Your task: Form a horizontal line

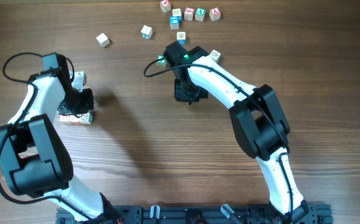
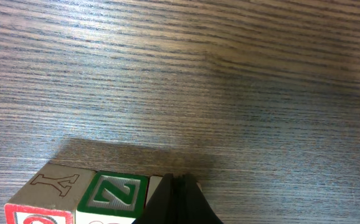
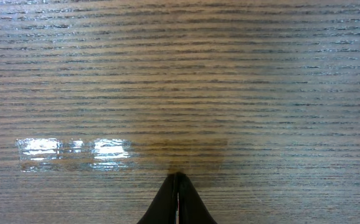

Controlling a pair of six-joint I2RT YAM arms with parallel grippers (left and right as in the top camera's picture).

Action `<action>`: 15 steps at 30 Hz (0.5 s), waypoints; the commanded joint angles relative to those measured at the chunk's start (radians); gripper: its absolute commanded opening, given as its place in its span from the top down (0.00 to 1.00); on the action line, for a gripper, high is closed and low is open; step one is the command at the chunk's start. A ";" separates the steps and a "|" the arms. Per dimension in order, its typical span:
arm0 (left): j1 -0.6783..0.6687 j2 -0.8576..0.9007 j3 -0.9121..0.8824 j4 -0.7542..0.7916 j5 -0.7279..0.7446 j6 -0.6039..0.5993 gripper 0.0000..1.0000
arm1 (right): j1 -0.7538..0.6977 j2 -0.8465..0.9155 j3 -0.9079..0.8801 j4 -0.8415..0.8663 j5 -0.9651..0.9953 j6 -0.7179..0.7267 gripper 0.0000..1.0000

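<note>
- Three cubes make the row, which sits on the tabletop right at the L end effector, just on its base-ward side in overhead.
- L wrist view: the row is low and left of the L end effector.
  - Y cube and green Z cube touch side by side.
  - Third cube is mostly hidden behind the fingers. It's touching or just beside them, can't tell which.
- Long axis: the row runs across the L wrist view, i.e. side to side past the tips, not pointing at them. Overhead agrees, left-right on the tabletop.
- L end effector: fingers pressed together, nothing between them.
- R end effector: closed up too and empty, w/ only bare wood ahead of it in its own view.
- Nearer arm: L by far. R end effector is well apart from the row, off to the row's right.
- Loose cubes lie beyond the R end effector, well apart from the row, w/ a couple more out ahead between the two arms.
- Judgement: the row looks formed or nearly so, so any last nudge belongs to L.
- Risk: the closed tips sit at the row's right end, so a sideways drift could knock the third cube out of line. Lifting straight up looks safest.
</note>
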 commanded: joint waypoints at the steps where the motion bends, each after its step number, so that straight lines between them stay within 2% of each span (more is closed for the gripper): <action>1: 0.000 0.012 -0.009 0.000 -0.013 0.019 0.96 | -0.003 -0.018 -0.010 0.006 0.025 -0.013 0.95; 2: 0.000 0.012 -0.009 0.003 -0.013 0.019 0.96 | -0.003 -0.018 -0.010 0.006 0.025 -0.014 0.95; 4: 0.000 0.012 -0.009 0.019 -0.013 0.011 0.88 | -0.003 -0.018 -0.010 0.007 0.025 -0.014 0.95; 6: 0.000 0.012 -0.009 0.053 -0.012 -0.021 0.74 | -0.003 -0.018 -0.010 0.010 0.025 -0.013 0.95; 8: 0.000 0.012 -0.009 0.089 -0.012 -0.046 0.64 | -0.003 -0.018 -0.010 0.011 0.024 -0.013 0.95; 10: 0.000 0.012 -0.009 0.137 -0.012 -0.087 0.49 | -0.003 -0.018 -0.010 0.013 0.021 -0.013 0.95; 12: 0.000 0.010 0.002 0.168 -0.008 -0.134 0.13 | -0.003 -0.018 -0.010 0.014 0.017 -0.013 0.95; 13: 0.000 0.009 0.016 0.176 -0.002 -0.161 0.00 | -0.003 -0.018 -0.010 0.017 0.016 -0.013 0.95; 15: 0.000 0.006 0.060 0.181 0.035 -0.182 0.00 | -0.003 -0.018 -0.010 0.022 0.010 -0.013 0.95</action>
